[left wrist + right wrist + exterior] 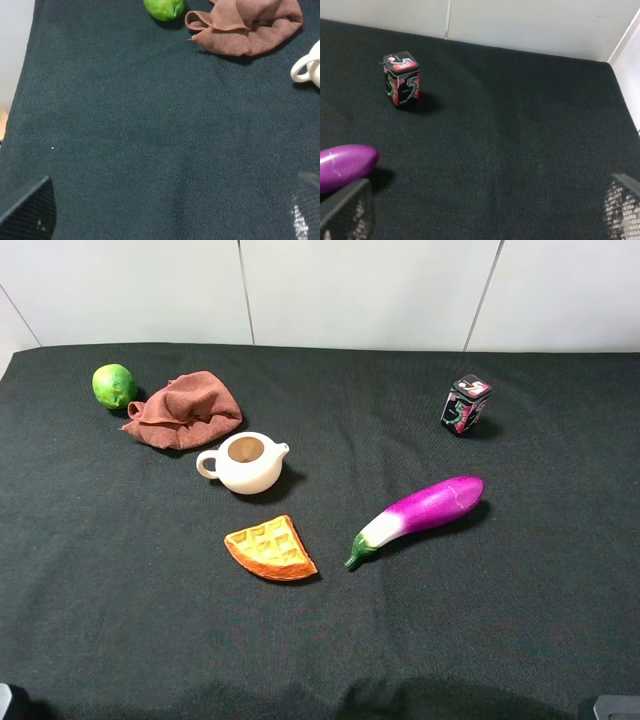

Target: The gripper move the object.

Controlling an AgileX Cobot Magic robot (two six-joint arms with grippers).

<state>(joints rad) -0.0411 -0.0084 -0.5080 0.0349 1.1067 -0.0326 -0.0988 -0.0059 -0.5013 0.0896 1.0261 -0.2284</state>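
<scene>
The cream-white teapot stands upright and lidless left of the table's middle, with its handle to the left and its spout to the right. Only its loop handle shows at the edge of the left wrist view. My left gripper is open and empty, high over the black cloth near the front left, well short of the teapot. My right gripper is open and empty near the front right, with its fingertips well above the eggplant's tip.
A green lime and a crumpled brown cloth lie behind the teapot on the left. A waffle wedge lies in front of it. A purple eggplant lies at centre right, and a small printed tin stands at the back right.
</scene>
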